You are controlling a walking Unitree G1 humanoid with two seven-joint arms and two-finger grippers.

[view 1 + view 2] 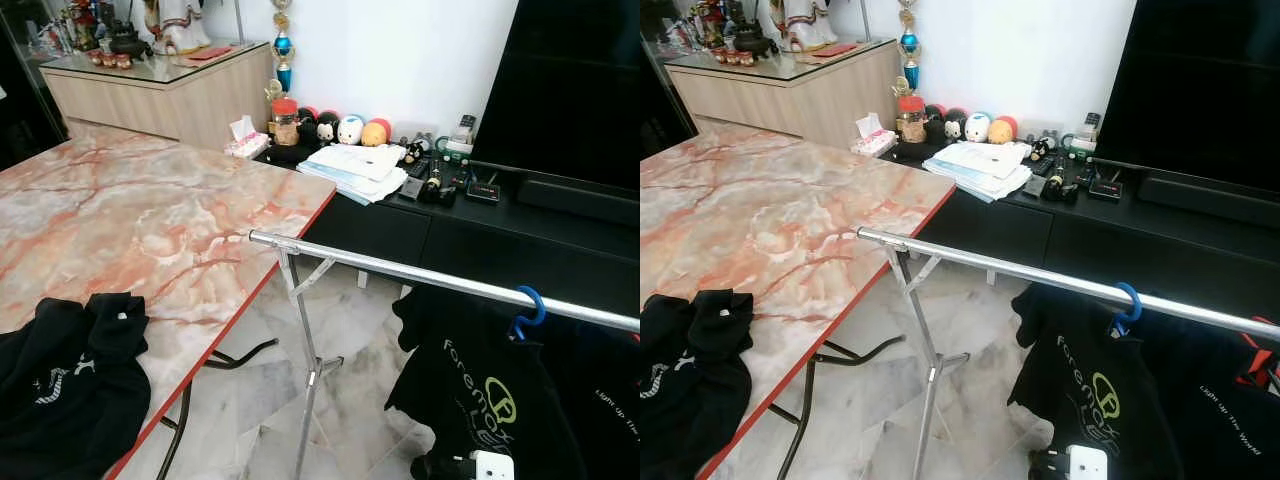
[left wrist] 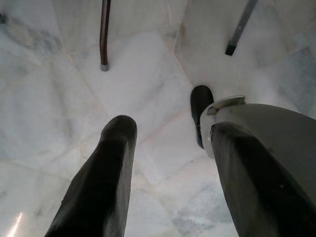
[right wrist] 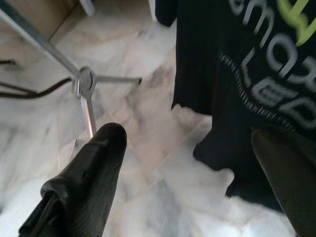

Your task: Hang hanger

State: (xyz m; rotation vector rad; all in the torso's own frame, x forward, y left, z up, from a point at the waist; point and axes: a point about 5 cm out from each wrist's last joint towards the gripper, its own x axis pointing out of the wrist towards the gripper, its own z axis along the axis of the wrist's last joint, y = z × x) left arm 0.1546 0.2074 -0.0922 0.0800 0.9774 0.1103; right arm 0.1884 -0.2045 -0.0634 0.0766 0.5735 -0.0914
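Down at the lower edge of your head view sits the right gripper (image 3: 192, 163), its 2 black fingers (image 3: 94, 168) spread wide apart with nothing between them, pointing at the marble floor (image 3: 148, 123) beside the hem of a hanging black T-shirt (image 1: 480, 400). That shirt carries green and white lettering and hangs from a blue hanger (image 1: 527, 308), whose hook sits over the silver rail (image 1: 400, 270) of the clothes rack. You can see the rail run from the table's corner off toward your right, held up by a thin metal stand (image 1: 308, 370). A 2nd dark garment (image 1: 1230, 410) hangs just beside the first, further right along the rail. On your left, another black garment (image 1: 65, 380) lies crumpled on the pink marble table (image 1: 150, 220). Your left gripper (image 2: 163, 143) hangs low over the floor tiles, fingers parted and empty, near 2 slim legs of furniture.
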